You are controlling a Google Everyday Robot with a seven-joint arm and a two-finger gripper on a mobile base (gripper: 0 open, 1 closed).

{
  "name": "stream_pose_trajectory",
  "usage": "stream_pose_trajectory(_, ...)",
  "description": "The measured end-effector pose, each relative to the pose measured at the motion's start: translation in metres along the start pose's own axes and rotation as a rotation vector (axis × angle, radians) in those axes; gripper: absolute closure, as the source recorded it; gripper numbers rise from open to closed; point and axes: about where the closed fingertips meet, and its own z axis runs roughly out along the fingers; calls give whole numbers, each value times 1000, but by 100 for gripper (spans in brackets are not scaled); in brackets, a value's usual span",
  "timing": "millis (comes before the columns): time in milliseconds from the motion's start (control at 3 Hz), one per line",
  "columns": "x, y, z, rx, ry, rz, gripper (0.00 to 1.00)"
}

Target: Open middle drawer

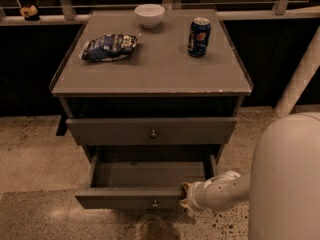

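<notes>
My gripper [186,197] sits low in the camera view, right of centre, at the right-hand end of the middle drawer's front panel. It touches or nearly touches that end, but I cannot tell whether it is released or clenched on the panel. Its pale, jointed arm [225,190] runs off to the right into the robot's big rounded white body [290,179], which fills the lower right corner.

The middle drawer [125,198] is pulled well out towards me. It is grey and flat-fronted, and I look down into its shallow grey tray, where I see nothing lying. One small round metal knob [154,203] sits in the middle of its front, just left of the gripper and apart from it.

Above it is the upper drawer [110,131], a wider-looking grey front with its own round knob [153,133]. It sits further back than the open one, with a dark gap between it and the top of the cabinet.

The grey cabinet [160,71] has a flat top with three things on it, well apart from each other. A white bowl [149,15] stands at the back centre. A blue soda can [199,36] stands upright at the back right. A crumpled blue and white snack bag [109,47] lies on the left.

The floor [30,154] around the cabinet is speckled stone. A slanted white pole [300,79] rises at the right edge, and a pale ledge [260,15] runs along the back.
</notes>
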Motion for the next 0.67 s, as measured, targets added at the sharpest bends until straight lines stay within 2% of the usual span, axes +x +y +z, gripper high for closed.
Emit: stream_pose_trajectory(667,-4,0,-1,0,0,0,100)
